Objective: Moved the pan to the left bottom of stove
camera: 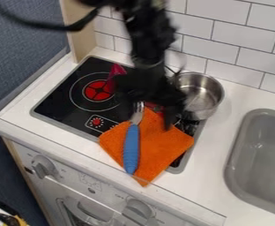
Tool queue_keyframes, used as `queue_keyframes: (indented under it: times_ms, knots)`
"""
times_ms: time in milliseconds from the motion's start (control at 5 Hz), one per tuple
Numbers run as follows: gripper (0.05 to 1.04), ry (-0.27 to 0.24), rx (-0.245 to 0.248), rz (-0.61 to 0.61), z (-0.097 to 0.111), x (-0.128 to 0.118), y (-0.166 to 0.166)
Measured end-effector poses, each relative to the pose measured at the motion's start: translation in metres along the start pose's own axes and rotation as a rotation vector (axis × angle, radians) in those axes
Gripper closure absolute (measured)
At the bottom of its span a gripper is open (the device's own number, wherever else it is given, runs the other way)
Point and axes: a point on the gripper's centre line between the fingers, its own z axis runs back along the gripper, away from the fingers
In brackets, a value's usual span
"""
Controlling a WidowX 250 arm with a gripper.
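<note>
Hanging over the stove (pixel 58 98), black gripper (pixel 149 121), fingers spread apart, metal saucepan (pixel 209 95) at the stove's right rear, blue-handled fork (pixel 131 148) on orange cloth (pixel 163 148) along the stove's front.

High slant down onto stove (pixel 60 99)
</note>
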Motion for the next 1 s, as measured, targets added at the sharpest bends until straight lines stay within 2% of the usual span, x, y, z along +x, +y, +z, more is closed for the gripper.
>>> queue_keyframes:
  times_ms: [400, 600, 1000]
  knots:
    - [0.081, -0.018, -0.018, -0.017, -0.012, 0.057, -0.037]
    - [0.081, -0.011, -0.023, -0.015, -0.033, 0.078, -0.050]
    - [0.116, 0.035, -0.040, -0.035, -0.064, 0.076, -0.065]
